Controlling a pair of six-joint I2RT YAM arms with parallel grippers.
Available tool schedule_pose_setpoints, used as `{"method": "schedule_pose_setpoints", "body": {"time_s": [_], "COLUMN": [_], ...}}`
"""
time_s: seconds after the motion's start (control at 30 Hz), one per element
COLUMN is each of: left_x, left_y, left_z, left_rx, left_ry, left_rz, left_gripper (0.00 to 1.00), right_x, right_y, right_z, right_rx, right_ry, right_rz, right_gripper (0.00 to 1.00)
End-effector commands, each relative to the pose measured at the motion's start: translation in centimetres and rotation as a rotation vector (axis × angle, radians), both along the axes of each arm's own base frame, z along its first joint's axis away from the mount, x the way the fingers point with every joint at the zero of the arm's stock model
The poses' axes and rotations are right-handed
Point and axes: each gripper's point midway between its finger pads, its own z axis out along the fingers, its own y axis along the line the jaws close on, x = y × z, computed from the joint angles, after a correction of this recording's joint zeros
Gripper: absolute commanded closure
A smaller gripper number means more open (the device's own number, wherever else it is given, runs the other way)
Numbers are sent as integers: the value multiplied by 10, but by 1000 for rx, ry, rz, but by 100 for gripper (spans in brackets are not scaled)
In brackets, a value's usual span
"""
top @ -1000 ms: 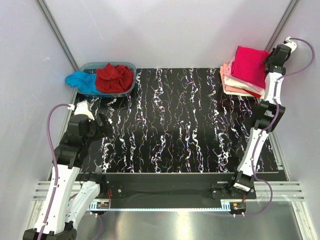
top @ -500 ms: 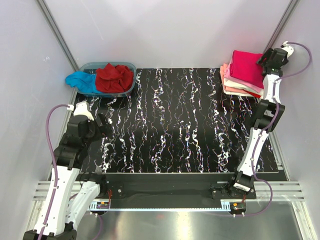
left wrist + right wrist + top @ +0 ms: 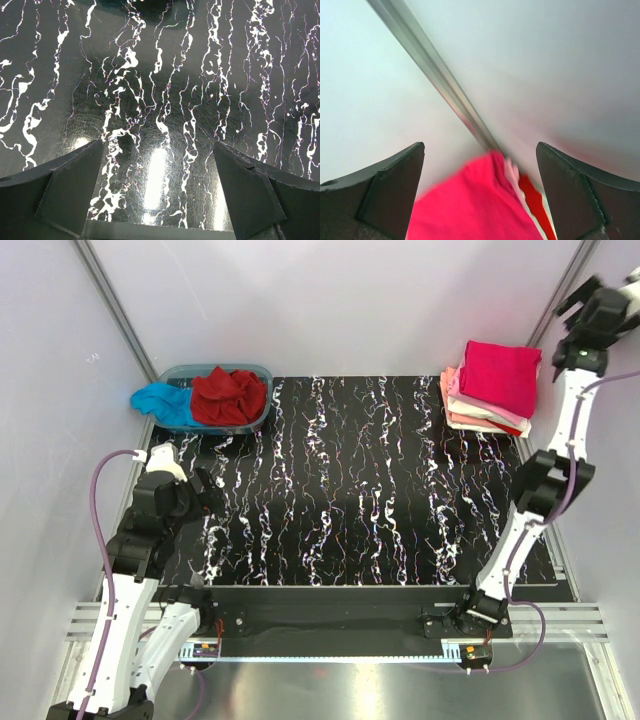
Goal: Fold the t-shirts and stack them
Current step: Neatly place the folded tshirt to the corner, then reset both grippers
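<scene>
- The right gripper (image 3: pixel 598 302) is seen lifted into the upper right corner of the overhead view with its jaws spread wide and nothing between them. A second earlier it was pressed against the right edge of the stack of folded t-shirts (image 3: pixel 487 398).
- The bright pinkish-red tee (image 3: pixel 500 375) is left lying flat on top of that stack, at the upper right of the table (image 3: pixel 360 500).
- The left gripper (image 3: pixel 205 490) is unmoved at centre left, held well above bare tabletop with its jaws wide and empty.
- A dark red tee (image 3: pixel 228 395) is heaped in the clear tub (image 3: pixel 262 418) at upper left, and a turquoise tee (image 3: pixel 160 402) is draped over the tub's left rim.
- The tabletop is black with white marbled veins. It is enclosed by pale walls and slanted metal posts (image 3: pixel 110 300).
</scene>
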Motion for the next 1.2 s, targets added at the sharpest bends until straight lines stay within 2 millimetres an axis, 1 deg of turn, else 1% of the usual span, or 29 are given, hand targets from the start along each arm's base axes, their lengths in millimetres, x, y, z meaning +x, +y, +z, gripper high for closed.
{"method": "schedule_pose_setpoints", "body": {"time_s": [0.0, 0.03, 0.07, 0.1, 0.13, 0.17, 0.2, 0.23, 0.27, 0.3, 0.33, 0.37, 0.4, 0.43, 0.47, 0.5, 0.57, 0.6, 0.67, 0.7, 0.73, 0.77, 0.8, 0.83, 0.87, 0.9, 0.97, 1.0, 1.17], "left_x": [7, 7, 7, 7, 7, 8, 9, 8, 9, 9, 9, 9, 9, 9, 9, 9, 9, 10, 11, 11, 11, 11, 11, 11, 11, 11, 11, 11, 14], "left_y": [-2, -2, -2, -2, -3, -3, -3, -2, -2, -2, -1, 0, 0, -1, 0, -1, 0, -1, 0, 1, 2, 2, 2, 3, 3, 3, 3, 3, 1], "left_z": [11, 12, 12, 12, 12, 12, 11, 10, 9, 9, 8, 8, 8, 8, 8, 8, 6, 6, 3, 3, 3, 2, 2, 2, 2, 3, 2, 1, -2], "left_rx": [-15, -15, -16, -17, -18, -16, -16, -14, -14, -13, -11, -10, -11, -10, -11, -10, -8, -8, -6, -4, -2, -2, -2, -1, -1, -1, -2, -1, 0], "left_ry": [-55, -59, -58, -58, -58, -58, -55, -48, -42, -39, -35, -33, -32, -32, -34, -32, -26, -23, -7, -4, -3, 2, 3, 3, 2, -1, 4, 5, 24], "left_rz": [-3, -3, -4, -6, -7, -8, -8, -6, -4, -1, 4, 7, 9, 7, 9, 7, 8, 7, 14, 19, 23, 24, 27, 30, 32, 34, 33, 33, 22], "left_gripper": [1, 1, 1, 1, 1, 1, 1, 1, 1, 1, 1, 1, 1, 1, 1, 1, 1, 1, 1, 1, 1, 1, 1, 1, 1, 1, 1, 1, 1], "right_x": [-85, -92, -96, -113, -102, -104, -115, -118, -121, -137, -146, -165, -181, -193, -204, -228, -250, -273, -294, -314, -325, -331, -347, -352, -354, -359, -362, -363, -357], "right_y": [11, 20, 32, 67, 96, 123, 160, 192, 270, 305, 336, 401, 417, 439, 455, 481, 504, 524, 540, 552, 558, 562, 561, 560, 559, 551, 547, 541, 535], "right_z": [158, 168, 171, 202, 177, 178, 161, 151, 144, 112, 95, 77, 37, 15, -1, -44, -78, -113, -144, -167, -178, -176, -198, -203, -197, -213, -217, -226, -231], "right_rx": [-70, -28, 10, 19, 104, 123, 149, 122, 110, 109, 93, 107, 136, 151, 166, 177, 214, 210, 251, 284, 290, 303, 316, 346, 368, 375, 371, 366, 367], "right_ry": [-280, -314, -323, -382, -351, -362, -324, -288, -271, -203, -164, -125, -48, -8, 9, 87, 137, 217, 288, 336, 360, 335, 376, 368, 327, 353, 339, 351, 341], "right_rz": [-71, -47, -4, 133, 222, 293, 361, 423, 569, 616, 678, 816, 818, 848, 869, 920, 974, 1040, 1099, 1164, 1200, 1236, 1276, 1280, 1289, 1262, 1263, 1239, 1186], "right_gripper": [0, 0, 0, 0, 0, 0, 0, 0, 0, 0, 0, 0, 0, 0, 0, 0, 0, 0, 0, 0, 0, 0, 0, 0, 0, 0, 0, 0, 0]}}
